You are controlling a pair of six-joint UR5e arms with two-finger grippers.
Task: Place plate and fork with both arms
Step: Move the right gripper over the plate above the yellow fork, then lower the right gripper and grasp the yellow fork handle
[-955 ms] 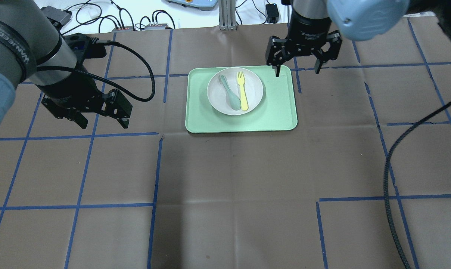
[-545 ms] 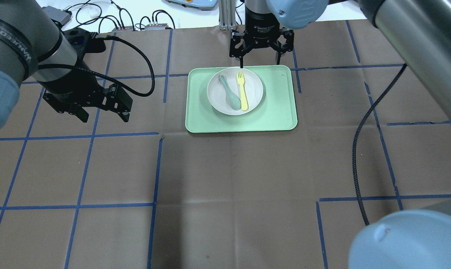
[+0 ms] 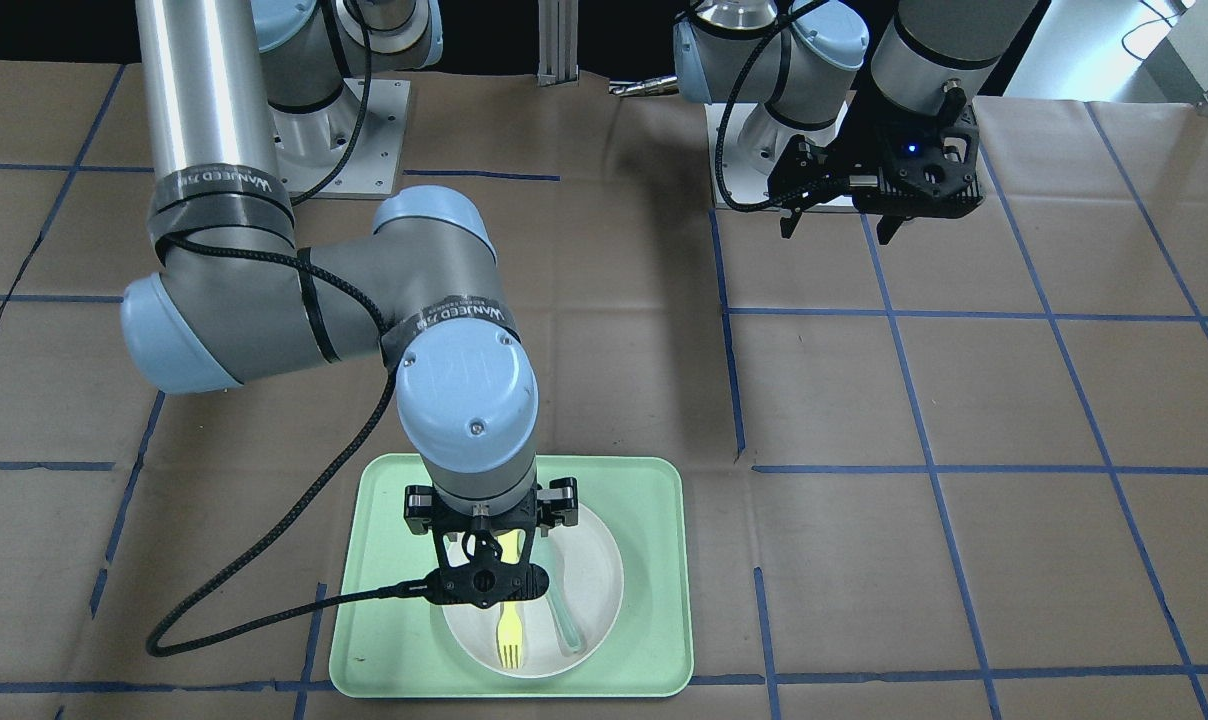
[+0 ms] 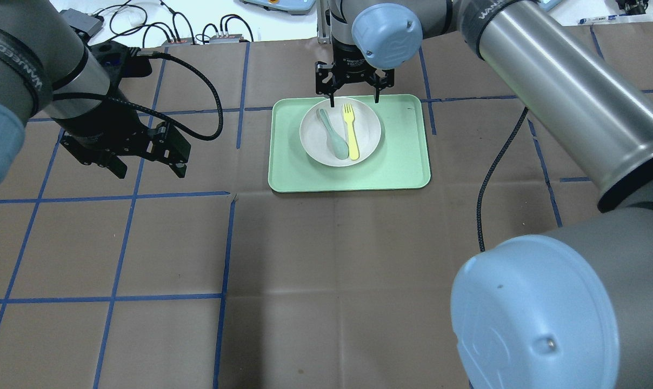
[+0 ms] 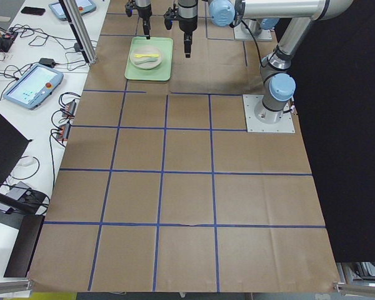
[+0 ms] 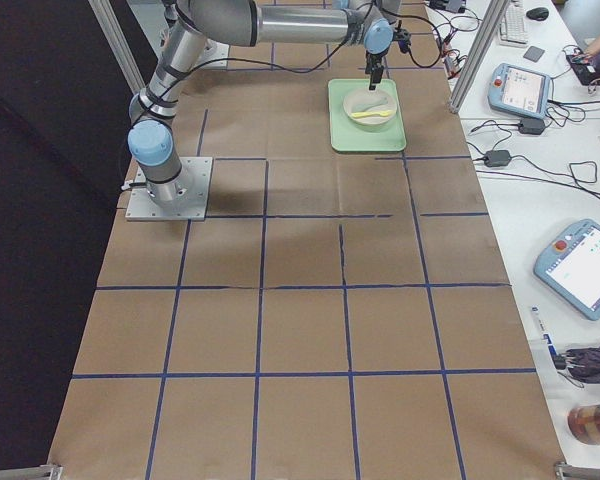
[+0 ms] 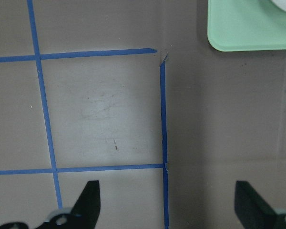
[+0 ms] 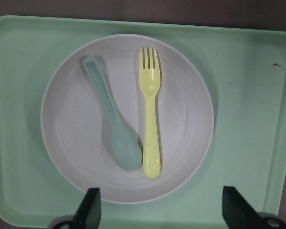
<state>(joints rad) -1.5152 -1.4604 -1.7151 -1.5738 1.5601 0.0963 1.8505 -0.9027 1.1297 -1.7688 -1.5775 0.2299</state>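
The off-white plate [image 4: 367, 129] sits on the far half of a pale green tray [image 4: 402, 162]. The yellow fork [image 4: 351, 131] lies in the plate, tines toward the far side. My right gripper [image 4: 354, 101] is open and empty, pointing down above the plate's far edge. In the right wrist view the fork [image 8: 151, 124] and plate [image 8: 186, 143] lie just ahead of the open right gripper [image 8: 163, 210]. My left gripper [image 4: 151, 173] is open and empty above bare table, well left of the tray. The left wrist view shows only the tray's corner [image 7: 248, 28].
A grey-green spoon [image 4: 332, 135] lies in the plate, close beside the fork on its left. Brown paper with blue tape lines covers the table [image 4: 326, 270]. Cables and control boxes [image 4: 197, 32] lie beyond the far edge.
My right gripper has moved left from above the tray's far right corner to above the plate's far edge. The left gripper has hardly moved. Plate, fork and spoon stay put.
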